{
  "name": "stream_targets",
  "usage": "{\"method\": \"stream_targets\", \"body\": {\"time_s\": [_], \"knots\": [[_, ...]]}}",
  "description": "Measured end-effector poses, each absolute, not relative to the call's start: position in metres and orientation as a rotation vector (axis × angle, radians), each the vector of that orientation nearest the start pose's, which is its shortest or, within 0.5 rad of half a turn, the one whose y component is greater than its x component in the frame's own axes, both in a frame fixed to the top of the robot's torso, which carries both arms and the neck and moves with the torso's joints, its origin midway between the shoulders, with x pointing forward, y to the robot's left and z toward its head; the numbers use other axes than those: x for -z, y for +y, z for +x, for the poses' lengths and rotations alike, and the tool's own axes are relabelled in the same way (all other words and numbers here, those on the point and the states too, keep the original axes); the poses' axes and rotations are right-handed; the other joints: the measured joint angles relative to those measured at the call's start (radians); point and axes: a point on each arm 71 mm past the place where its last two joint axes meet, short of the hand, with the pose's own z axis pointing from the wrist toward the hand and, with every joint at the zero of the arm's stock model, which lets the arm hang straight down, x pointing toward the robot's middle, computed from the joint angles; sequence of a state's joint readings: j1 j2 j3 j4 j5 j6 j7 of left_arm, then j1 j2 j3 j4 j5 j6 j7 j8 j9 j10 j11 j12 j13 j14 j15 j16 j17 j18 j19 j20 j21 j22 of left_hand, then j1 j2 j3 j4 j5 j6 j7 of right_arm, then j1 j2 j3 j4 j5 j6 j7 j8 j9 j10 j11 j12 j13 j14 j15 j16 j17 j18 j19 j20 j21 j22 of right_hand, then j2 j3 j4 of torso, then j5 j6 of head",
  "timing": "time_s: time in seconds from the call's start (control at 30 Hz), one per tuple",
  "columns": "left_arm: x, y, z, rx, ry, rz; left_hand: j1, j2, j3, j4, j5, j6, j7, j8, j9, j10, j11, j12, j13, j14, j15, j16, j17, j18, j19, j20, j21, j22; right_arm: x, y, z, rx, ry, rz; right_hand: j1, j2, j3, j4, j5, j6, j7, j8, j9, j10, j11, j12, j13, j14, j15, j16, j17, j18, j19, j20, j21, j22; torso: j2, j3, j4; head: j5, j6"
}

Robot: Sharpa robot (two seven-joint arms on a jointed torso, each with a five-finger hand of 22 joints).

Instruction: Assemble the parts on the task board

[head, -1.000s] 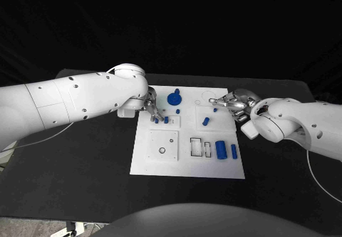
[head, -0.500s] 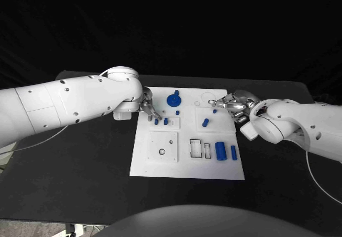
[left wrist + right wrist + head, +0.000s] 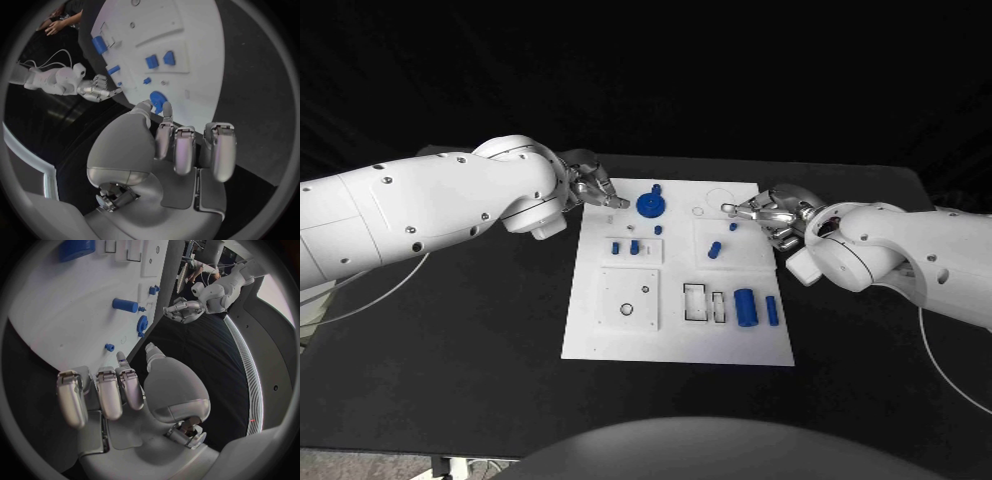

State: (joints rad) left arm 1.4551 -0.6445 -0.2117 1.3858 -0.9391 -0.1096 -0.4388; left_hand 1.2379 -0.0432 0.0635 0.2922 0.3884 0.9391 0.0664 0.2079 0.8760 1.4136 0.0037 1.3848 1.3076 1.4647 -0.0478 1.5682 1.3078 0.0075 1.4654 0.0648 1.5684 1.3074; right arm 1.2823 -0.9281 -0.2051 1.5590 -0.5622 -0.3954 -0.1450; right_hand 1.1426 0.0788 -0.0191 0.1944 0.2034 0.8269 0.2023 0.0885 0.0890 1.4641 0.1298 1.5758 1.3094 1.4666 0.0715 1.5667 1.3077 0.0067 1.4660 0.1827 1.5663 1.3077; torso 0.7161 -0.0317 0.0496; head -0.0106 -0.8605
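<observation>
The white task board [image 3: 678, 335] lies mid-table. On it are a blue round part [image 3: 652, 206], two small upright blue pegs [image 3: 625, 245], a tilted blue peg [image 3: 714, 249] and two blue cylinders [image 3: 757, 306]. My left hand [image 3: 596, 187] hovers off the board's far left corner, beside the round part [image 3: 156, 100]. Its thumb and one finger reach out with nothing between them, and the other fingers are curled. My right hand [image 3: 769, 213] hangs at the far right edge in the same pose, also holding nothing, near a small blue stud [image 3: 109, 347].
A recessed square plate with a hole [image 3: 630, 293] and two empty slots [image 3: 704, 300] sit in the near half of the board. Black table surrounds the board. Both white forearms reach in over the table's sides.
My left hand has drawn back from over the two small pegs, moving up and left to the board's far corner. The pegs stay standing. The right hand has not moved.
</observation>
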Motion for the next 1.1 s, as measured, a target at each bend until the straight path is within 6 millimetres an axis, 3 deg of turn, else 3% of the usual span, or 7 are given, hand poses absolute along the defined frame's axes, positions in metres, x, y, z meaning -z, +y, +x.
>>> {"method": "stream_targets", "body": {"time_s": [0.07,0.13,0.2,0.3,0.53,0.87,1.1], "knots": [[0.150,0.158,0.531,0.624,1.994,-0.267,0.026,-0.008,0.004,-0.004,0.000,-0.016,0.016,-0.020,-0.043,-0.309,0.013,-0.379,-0.200,0.001,0.012,0.000,0.000,0.000,0.002,0.011,0.000,0.000,0.218,-0.252,0.471,-0.820,1.889,0.801,0.000,0.000,0.000,0.000,0.000,0.000,0.000,0.000,0.000,0.000,0.000,0.000,0.000,0.000,0.000,0.000,0.000,0.000,0.000,0.000,0.000,0.000,0.000,-0.0002,0.0000,0.001,0.002],[0.145,0.155,0.532,0.735,1.918,-0.300,0.041,-0.023,0.011,-0.014,0.000,-0.033,0.041,-0.057,-0.111,-0.454,0.037,-0.695,-0.408,0.001,0.039,0.000,0.000,0.000,0.001,0.029,0.000,0.000,0.218,-0.252,0.471,-0.823,1.888,0.800,0.000,0.000,0.000,0.000,0.000,0.000,0.000,0.000,0.000,0.000,0.000,0.000,0.000,0.000,0.000,0.000,0.000,0.000,0.000,0.000,0.000,0.000,0.001,-0.0005,-0.0004,0.001,0.004],[0.141,0.152,0.533,0.812,1.856,-0.317,0.079,-0.044,0.018,0.002,0.004,-0.032,0.061,-0.097,-0.187,-0.489,0.060,-0.869,-0.566,0.001,0.058,0.000,0.000,0.000,0.001,0.044,0.000,0.000,0.218,-0.251,0.471,-0.828,1.886,0.798,0.000,0.000,0.000,0.000,0.000,0.000,0.000,0.000,0.000,0.000,0.000,0.000,0.000,0.000,0.000,0.000,0.000,0.000,0.000,0.000,0.000,0.000,0.001,-0.0005,-0.0003,-0.001,0.006],[0.138,0.149,0.534,0.909,1.767,-0.321,0.142,-0.055,0.025,0.004,-0.015,-0.025,0.079,-0.138,-0.276,-0.526,0.089,-1.009,-0.714,0.002,0.077,0.000,0.000,0.000,0.001,0.062,0.000,0.000,0.217,-0.250,0.471,-0.839,1.880,0.791,0.000,0.000,0.000,0.000,0.000,0.000,0.000,0.000,0.000,0.000,0.000,0.000,0.000,0.000,0.000,0.000,0.000,0.000,0.000,0.000,0.000,0.000,0.001,-0.0010,-0.0004,-0.002,0.009],[0.148,0.144,0.530,1.028,1.643,-0.252,0.276,-0.063,0.041,0.000,-0.106,-0.015,0.072,-0.143,-0.434,-0.547,0.111,-1.148,-0.930,0.002,0.098,0.000,0.000,0.000,0.000,0.089,0.000,0.000,0.215,-0.248,0.471,-0.868,1.854,0.771,0.000,0.000,-0.003,0.003,0.000,0.000,0.000,0.000,0.000,0.000,0.000,0.000,0.000,0.000,0.000,0.000,0.000,0.000,0.000,0.000,0.000,0.000,0.001,-0.0010,-0.0002,-0.010,0.016],[0.166,0.127,0.519,1.073,1.565,-0.047,0.377,-0.064,0.083,-0.003,-0.182,0.026,0.053,-0.143,-0.566,-0.450,0.114,-1.205,-1.105,0.000,0.100,0.000,0.000,0.000,0.000,0.089,0.000,0.000,0.210,-0.245,0.471,-0.902,1.789,0.748,0.000,0.000,-0.003,0.003,0.000,0.000,0.000,0.000,0.000,0.000,0.000,0.000,0.000,0.000,0.000,0.000,0.000,0.000,0.000,0.000,0.000,0.000,0.002,-0.0016,0.0000,-0.019,0.020],[0.173,0.122,0.517,1.051,1.553,0.078,0.394,-0.070,0.100,-0.003,-0.224,0.062,0.059,-0.143,-0.609,-0.407,0.107,-1.234,-1.176,0.000,0.100,0.000,0.000,0.000,0.000,0.089,0.000,0.000,0.206,-0.241,0.473,-0.921,1.738,0.718,0.004,0.004,-0.006,0.000,0.006,0.000,0.000,0.000,0.000,0.000,0.000,0.000,0.000,0.000,0.000,0.000,0.000,0.000,0.000,0.000,0.000,0.000,0.002,-0.0012,-0.0001,-0.017,0.016]]}}
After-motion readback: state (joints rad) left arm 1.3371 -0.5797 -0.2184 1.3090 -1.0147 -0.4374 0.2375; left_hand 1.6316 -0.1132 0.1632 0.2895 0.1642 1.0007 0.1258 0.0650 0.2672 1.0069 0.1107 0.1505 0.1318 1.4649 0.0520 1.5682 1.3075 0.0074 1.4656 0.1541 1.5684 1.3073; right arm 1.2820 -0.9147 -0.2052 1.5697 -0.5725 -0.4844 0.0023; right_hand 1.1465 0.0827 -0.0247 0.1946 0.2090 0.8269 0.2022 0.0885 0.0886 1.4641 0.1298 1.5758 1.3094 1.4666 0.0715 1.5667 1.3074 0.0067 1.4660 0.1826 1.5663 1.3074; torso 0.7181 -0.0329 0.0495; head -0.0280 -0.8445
